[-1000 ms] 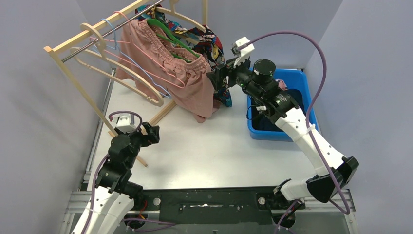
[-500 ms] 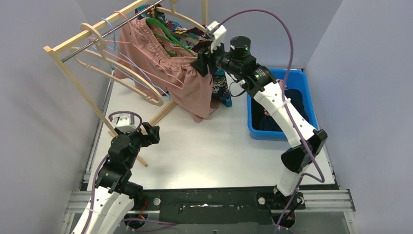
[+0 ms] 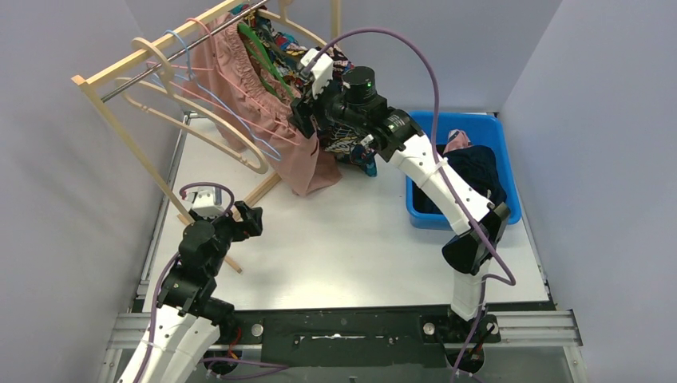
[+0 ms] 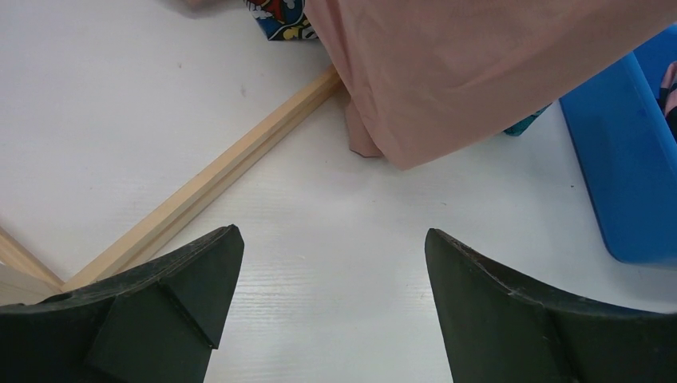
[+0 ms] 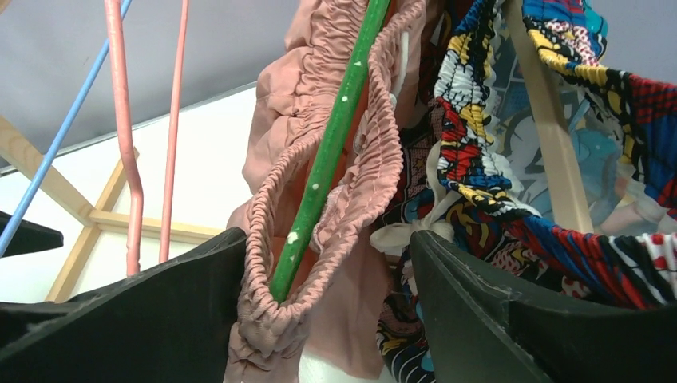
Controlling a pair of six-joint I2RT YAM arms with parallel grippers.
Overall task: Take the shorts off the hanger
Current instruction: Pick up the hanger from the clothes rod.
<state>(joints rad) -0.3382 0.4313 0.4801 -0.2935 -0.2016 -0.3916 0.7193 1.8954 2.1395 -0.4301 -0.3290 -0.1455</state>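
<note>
Dusty pink shorts [image 3: 275,120] with a gathered waist hang on a green hanger [image 3: 257,49] from the rack. Comic-print shorts [image 3: 349,144] hang just behind them to the right. My right gripper [image 3: 302,120] is raised at the near end of the pink waistband [image 5: 267,263]. It stands open [image 5: 327,233] around that end and the tip of the green hanger [image 5: 327,159]. The left finger touches the fabric; the right one is apart from it, beside the comic-print shorts [image 5: 479,159]. My left gripper [image 3: 251,214] hovers open [image 4: 331,231] over bare table, holding nothing.
A wooden rack [image 3: 120,68] carries empty wooden [image 3: 209,136], pink and blue hangers at its left. Its base bar [image 4: 223,175] crosses the table near my left gripper. A blue bin [image 3: 459,223] at the right holds dark and pink garments [image 3: 479,171].
My right arm moved a little further left along the rack, reaching the pink waistband end. The pink shorts shifted left. The left arm stayed still.
</note>
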